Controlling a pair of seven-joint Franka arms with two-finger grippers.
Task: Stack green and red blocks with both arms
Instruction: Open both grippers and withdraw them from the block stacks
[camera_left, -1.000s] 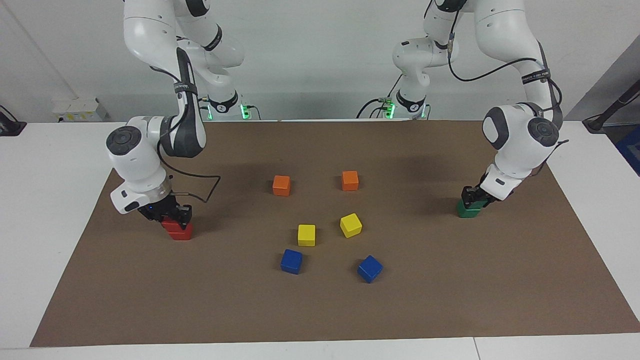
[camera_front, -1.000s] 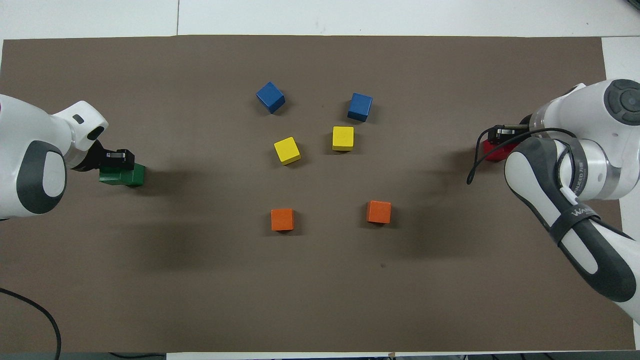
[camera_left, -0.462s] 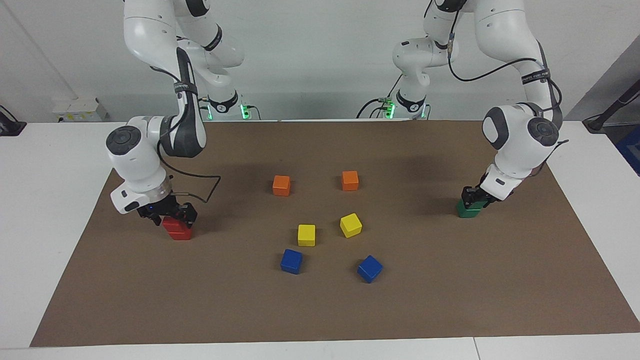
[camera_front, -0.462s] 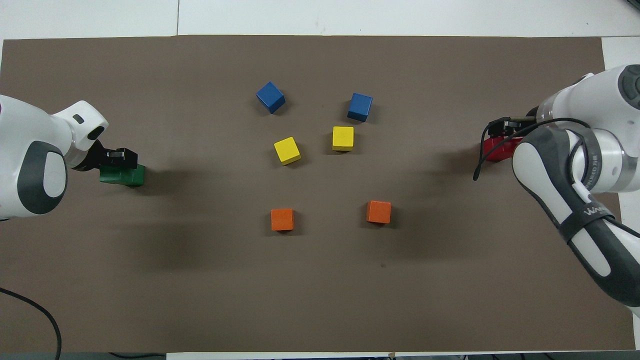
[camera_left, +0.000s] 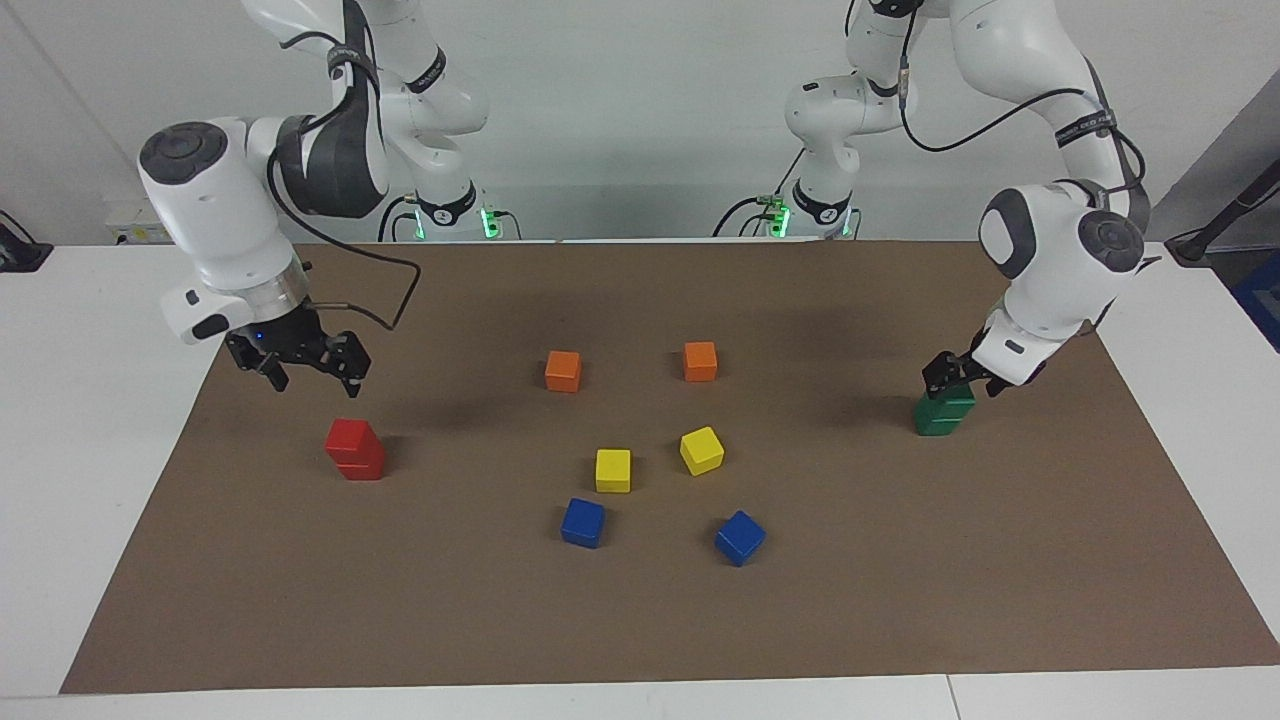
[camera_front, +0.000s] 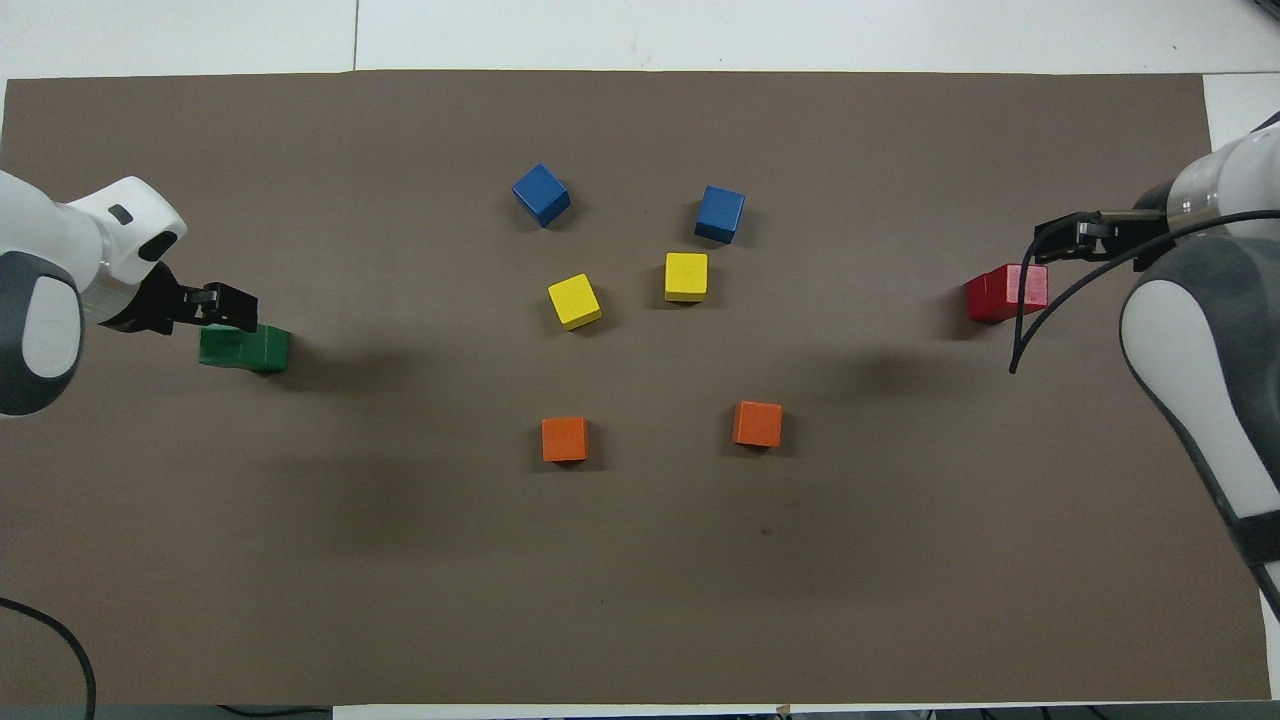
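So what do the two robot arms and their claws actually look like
Both are glossy white, rounded, jointed arms with dark grey joint caps and panels. Black cables loop along each. The right claw and left claw are small, black and two-fingered. Green lights glow at both bases.

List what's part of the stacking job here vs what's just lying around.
In the job:
- red stack, two blocks, toward the right arm's end
- green stack, two blocks, toward the left arm's end
- right gripper, open, raised over the mat near the red stack
- left gripper, just over the green stack

Lying about:
- orange blocks
- yellow blocks
- blue blocks
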